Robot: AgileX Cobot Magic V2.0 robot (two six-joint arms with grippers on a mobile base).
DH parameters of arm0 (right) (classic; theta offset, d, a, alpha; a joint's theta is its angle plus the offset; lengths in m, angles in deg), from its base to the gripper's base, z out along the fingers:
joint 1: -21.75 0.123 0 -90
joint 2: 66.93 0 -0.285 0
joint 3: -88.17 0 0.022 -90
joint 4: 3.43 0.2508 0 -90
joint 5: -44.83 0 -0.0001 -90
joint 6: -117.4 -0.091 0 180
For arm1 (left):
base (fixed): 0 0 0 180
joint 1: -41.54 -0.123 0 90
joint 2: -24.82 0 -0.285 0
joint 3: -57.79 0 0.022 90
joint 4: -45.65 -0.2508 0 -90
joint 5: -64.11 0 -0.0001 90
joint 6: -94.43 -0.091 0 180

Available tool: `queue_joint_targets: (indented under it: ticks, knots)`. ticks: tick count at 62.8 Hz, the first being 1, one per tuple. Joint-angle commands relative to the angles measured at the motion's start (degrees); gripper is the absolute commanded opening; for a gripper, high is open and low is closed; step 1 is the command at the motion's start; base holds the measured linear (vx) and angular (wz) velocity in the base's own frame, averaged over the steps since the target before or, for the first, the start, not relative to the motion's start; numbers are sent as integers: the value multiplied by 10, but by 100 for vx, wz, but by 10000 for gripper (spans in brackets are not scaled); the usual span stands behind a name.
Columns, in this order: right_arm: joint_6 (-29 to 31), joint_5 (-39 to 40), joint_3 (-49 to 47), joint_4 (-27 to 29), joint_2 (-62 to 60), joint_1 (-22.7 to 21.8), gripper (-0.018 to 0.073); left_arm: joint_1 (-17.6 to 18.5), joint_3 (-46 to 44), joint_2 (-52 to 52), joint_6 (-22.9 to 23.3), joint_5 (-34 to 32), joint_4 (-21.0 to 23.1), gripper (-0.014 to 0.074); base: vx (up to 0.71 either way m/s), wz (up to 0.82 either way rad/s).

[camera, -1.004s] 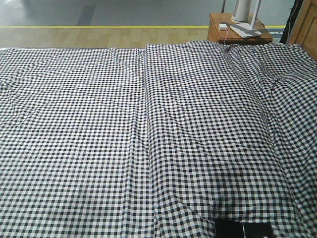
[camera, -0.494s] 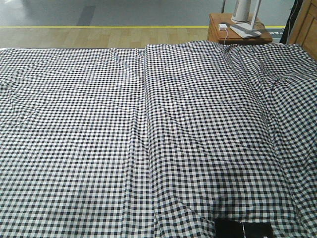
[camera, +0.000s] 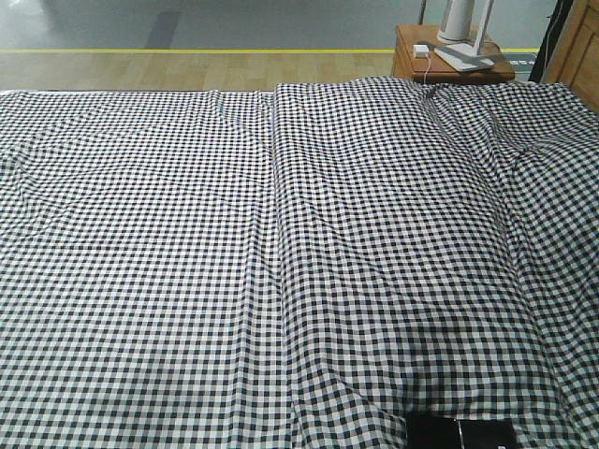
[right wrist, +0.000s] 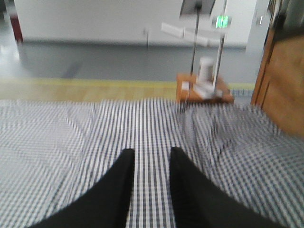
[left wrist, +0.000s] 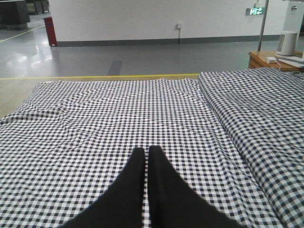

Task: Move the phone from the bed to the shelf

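Gingham fills nearly all of my screens: the bed (camera: 140,234) wears a wrinkled black-and-white checked sheet (camera: 393,234) with seams running lengthwise.

On the left wrist camera, my left fingers (left wrist: 141,156) are clenched tip to tip on nothing, with only a hairline between them. They sit low over the sheet, and I cannot tell whether they touch it. Far ahead of them and off to their left, a red box (left wrist: 49,31) stands on the grey floor (left wrist: 142,57) past the bed. Straight ahead the sheet runs flat to the bed's far edge. To their right a raised seam (left wrist: 209,109) runs away from me. Far ahead on that side I see a brown nightstand (left wrist: 266,59) with a white cylinder (left wrist: 287,43) on it.

On the front camera, the phone (camera: 460,434) lies flat on the bed at the very bottom of the picture, right of the middle seam. It is a glossy black slab with a thin pale line across it, and its near part is cut off by the frame. I cannot tell how it lies relative to either pair of fingers.

The right wrist camera is blurred. My right fingers (right wrist: 129,159) are released and spread apart, with bare sheet showing between them and nothing held. Ahead of them and slightly to their right, past the bed's far edge, is the nightstand. Further right a tall wooden panel (right wrist: 280,80) rises, and I cannot tell whether it belongs to the shelf.
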Motion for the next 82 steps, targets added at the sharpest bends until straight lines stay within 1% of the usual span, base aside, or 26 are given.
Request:
queue_joint_targets:
  ticks: [1, 6, 10, 13, 16, 22, 30, 35, 40, 46, 52, 60, 67, 72, 78, 82]
  knots:
    - [7, -12, -17, -2, 21, -2, 342, 1, 4, -4, 0, -42, 5, 1, 0, 0]
    - [7, -34, -17, -2, 32, -2, 476, 1, 4, -4, 0, -42, 5, 1, 0, 0]
    - [6, -37, -16, -2, 36, -2, 609, 1, 4, -4, 0, -42, 5, 1, 0, 0]
    - [6, -36, -16, -2, 40, -2, 683, 1, 4, -4, 0, -42, 5, 1, 0, 0]
    - [6, -36, -16, -3, 40, -2, 729, 1, 4, -4, 0, -42, 5, 1, 0, 0]
    - [-1, -38, -16, -3, 51, -2, 724, 1, 4, -4, 0, -42, 5, 1, 0, 0]
    - [-31, -57, -21, -4, 77, -2, 711, 1, 4, -4, 0, -42, 5, 1, 0, 0]
    - [-55, -77, -33, -10, 106, -11, 696, 1, 4, -4, 0, -42, 5, 1, 0, 0]
    - [-57, -104, -55, -9, 140, -29, 680, 1, 4, -4, 0, -42, 5, 1, 0, 0]
    - [-53, -138, -83, -6, 183, -61, 665, 1, 4, -4, 0, -42, 5, 1, 0, 0]
    - [-45, -147, -103, 4, 218, -98, 663, 1, 4, -4, 0, -42, 5, 1, 0, 0]
    - [-8, -158, -119, 46, 271, -161, 660, 1, 4, -4, 0, -42, 5, 1, 0, 0]
    - [51, -170, -119, 98, 330, -220, 653, 1, 4, -4, 0, -42, 5, 1, 0, 0]
    - [97, -191, -119, 148, 386, -261, 651, 1, 4, -4, 0, -42, 5, 1, 0, 0]
    - [163, -210, -119, 202, 451, -297, 646, 1, 4, -4, 0, -42, 5, 1, 0, 0]
    - [197, -217, -119, 238, 493, -315, 644, 1, 4, -4, 0, -42, 5, 1, 0, 0]
